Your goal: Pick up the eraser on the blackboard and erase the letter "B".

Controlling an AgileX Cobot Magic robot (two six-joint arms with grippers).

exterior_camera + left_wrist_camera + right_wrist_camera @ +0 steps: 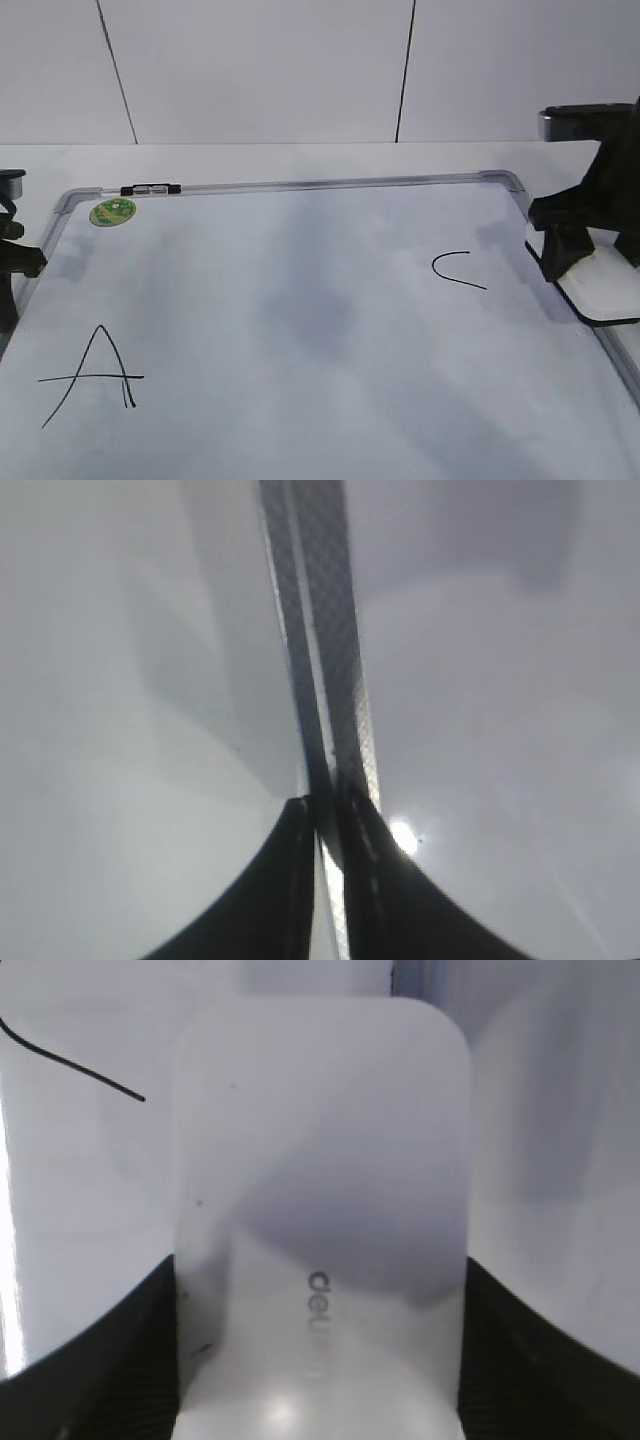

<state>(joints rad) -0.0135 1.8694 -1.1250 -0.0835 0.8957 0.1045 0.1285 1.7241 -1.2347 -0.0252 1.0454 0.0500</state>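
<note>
The blackboard (300, 300) is a white, smudged board with a grey frame lying flat. The eraser (603, 285) is a white block with a dark underside, held in the air over the board's right edge; in the right wrist view (320, 1160) it fills the middle, grey lettering up. My right gripper (566, 243) has a finger pressed against each long side of it (318, 1270). No letter "B" shows; the board's middle carries only a faint smudge. My left gripper (325, 805) is shut and empty over the board's left frame rail (340, 680), at the exterior view's left edge (12, 262).
A black "A" (95, 375) is drawn at the front left and a black "C" (455, 268) at the right, its stroke end showing in the right wrist view (70, 1065). A green sticker (112, 211) and a small marker (150, 188) sit at the back left.
</note>
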